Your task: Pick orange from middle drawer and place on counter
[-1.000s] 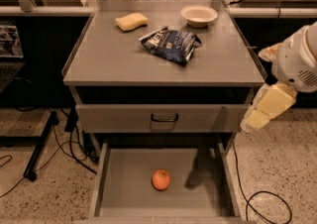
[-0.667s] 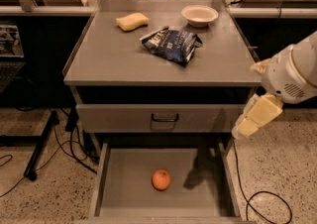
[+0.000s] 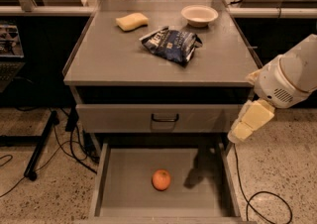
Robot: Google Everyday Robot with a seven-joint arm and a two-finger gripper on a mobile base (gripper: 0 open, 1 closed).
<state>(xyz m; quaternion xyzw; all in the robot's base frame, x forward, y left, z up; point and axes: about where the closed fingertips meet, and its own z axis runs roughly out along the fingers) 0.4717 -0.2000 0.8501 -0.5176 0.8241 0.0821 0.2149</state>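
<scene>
- Middle drawer (image 3: 129,183): pulled open at the bottom of the cabinet, grey floor exposed, low side walls visible left and right.
- Orange (image 3: 161,180): one, resting on the drawer floor near its centre, apart from both walls, untouched. A dark shadow of the arm falls on the floor just to its right.
- Gripper (image 3: 241,131): pale yellow, pointing down and to the left, above and just outside the drawer's right wall, level with the closed drawer front. It is well apart from the orange and carries nothing. How far it is open cannot be told.
- Robot arm (image 3: 290,77): white, entering from the right edge, beside the cabinet's right side.
- Upper drawer front (image 3: 114,118): closed, black handle (image 3: 165,118) at centre.
- Counter (image 3: 109,54): grey top, with bare surface at front left for a placement.
- Chip bag (image 3: 171,44): dark blue, crumpled, centre right of the counter.
- Sponge (image 3: 132,21): pale yellow, rear left.
- Bowl (image 3: 199,15): white, rear right.
- Progress, as judged: drawer open, approach under way. Descent, grasp, lift and placement on the counter are all not yet done.
</scene>
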